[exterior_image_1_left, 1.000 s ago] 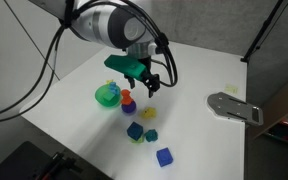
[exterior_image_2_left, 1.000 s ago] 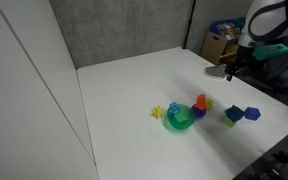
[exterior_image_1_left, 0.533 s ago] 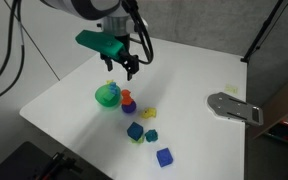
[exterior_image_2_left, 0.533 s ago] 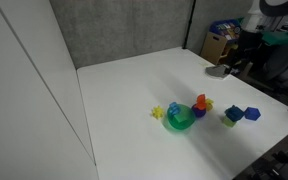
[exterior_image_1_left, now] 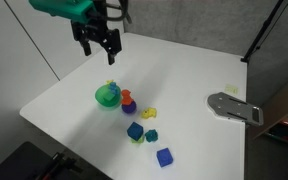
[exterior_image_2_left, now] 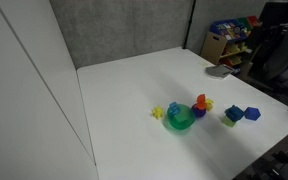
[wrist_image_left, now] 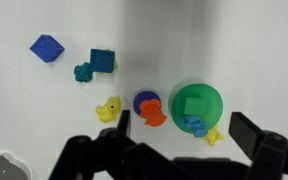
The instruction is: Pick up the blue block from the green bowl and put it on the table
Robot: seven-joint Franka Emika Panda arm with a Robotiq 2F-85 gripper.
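Claw, i.e. the black two-finger Robotiq gripper point(exterior_image_1_left: 100, 41), hangs high over the table w/ fingers spread wide and nothing between them. Small round bright green bowl point(wrist_image_left: 197, 107) sits on the large flat white table point(exterior_image_1_left: 184, 80) near its middle; wrist view shows a green chunk inside and the small solid blue block point(wrist_image_left: 192, 125) at the bowl's rim.

Risks, as judgement: bowl is light and shallow, so an off-centre descent could tip or shove it. Red-and-blue stacked toy point(wrist_image_left: 147, 107) stands just beside the bowl, so one finger may clip it. Two blue cubes point(exterior_image_1_left: 134, 131) and point(exterior_image_1_left: 164, 156) toward the near edge invite a wrong pick.
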